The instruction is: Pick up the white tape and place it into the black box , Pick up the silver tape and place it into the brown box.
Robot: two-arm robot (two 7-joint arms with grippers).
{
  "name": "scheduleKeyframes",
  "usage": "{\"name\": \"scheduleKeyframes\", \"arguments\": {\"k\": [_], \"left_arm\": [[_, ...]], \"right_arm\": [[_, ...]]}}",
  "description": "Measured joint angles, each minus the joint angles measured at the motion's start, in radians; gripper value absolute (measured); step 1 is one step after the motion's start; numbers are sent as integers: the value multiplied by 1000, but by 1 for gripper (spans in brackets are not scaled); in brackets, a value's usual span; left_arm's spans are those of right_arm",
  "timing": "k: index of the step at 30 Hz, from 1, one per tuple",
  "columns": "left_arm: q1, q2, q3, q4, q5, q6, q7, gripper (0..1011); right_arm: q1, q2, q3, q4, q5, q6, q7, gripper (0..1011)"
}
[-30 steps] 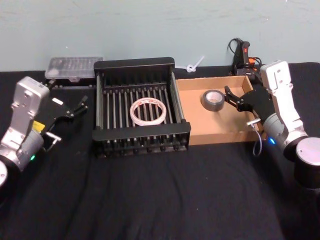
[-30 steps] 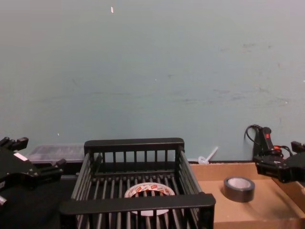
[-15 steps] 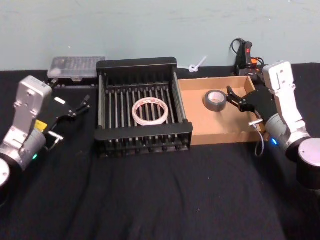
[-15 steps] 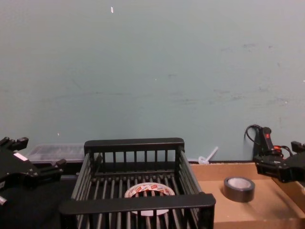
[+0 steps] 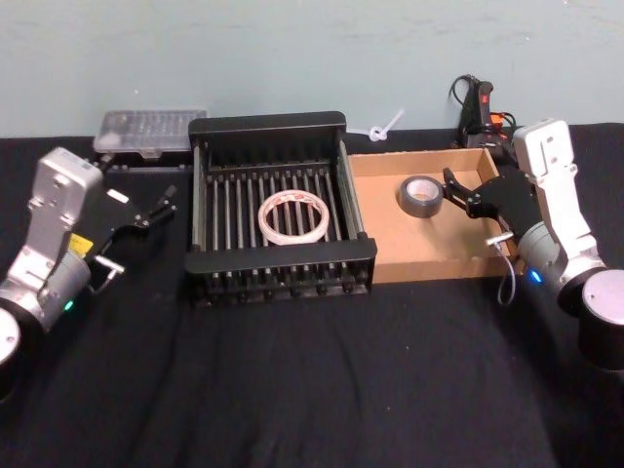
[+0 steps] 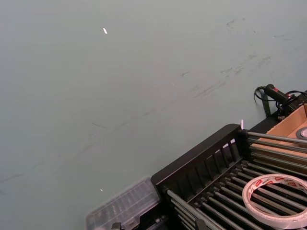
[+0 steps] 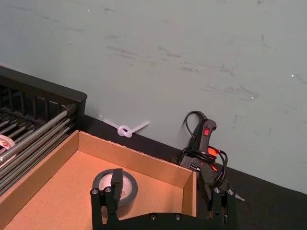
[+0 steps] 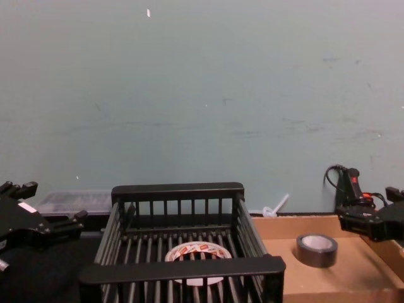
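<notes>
You have two tape rolls on the table: one white tape (image 5: 291,216) lying flat on the slats of the black box (image 5: 265,126), and one silver tape (image 5: 418,195) lying in the far part of the brown box (image 5: 439,263) to its right. That makes two containers, one black box and one brown box, set side by side and touching, each with a single roll in it. Count also two grippers, the left gripper (image 5: 161,203) left of the black box and the right gripper (image 5: 456,194) over the brown box's right side, both with fingers parted, plus one clear plastic case (image 5: 149,131) at far left, one white cable tie (image 5: 381,127) by the wall, and one black corded tool (image 5: 478,105) at far right.
</notes>
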Motion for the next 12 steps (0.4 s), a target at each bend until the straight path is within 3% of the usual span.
{"name": "scheduleKeyframes", "arguments": {"k": [12], "left_arm": [[0,0,0,0,0,0,0,1001]], "right_arm": [[0,0,0,0,0,0,0,1000]]}}
